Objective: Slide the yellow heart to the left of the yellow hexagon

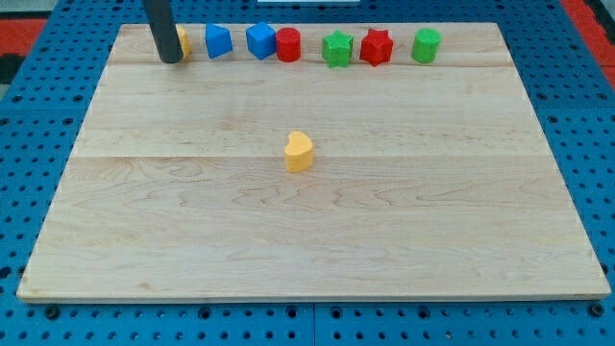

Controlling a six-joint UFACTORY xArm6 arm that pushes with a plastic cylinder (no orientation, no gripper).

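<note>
The yellow heart [299, 152] lies near the middle of the wooden board [192, 231]. The yellow hexagon [182, 41] sits at the view's top left, mostly hidden behind my dark rod. My tip [171, 60] rests on the board just in front of the hexagon, touching or nearly touching it. The heart is far from the tip, down and to the view's right of it.
A row of blocks runs along the board's top edge: a blue block [219, 40], a blue cube [259, 40], a red cylinder [288, 45], a green star [337, 48], a red star [377, 46] and a green cylinder [427, 45].
</note>
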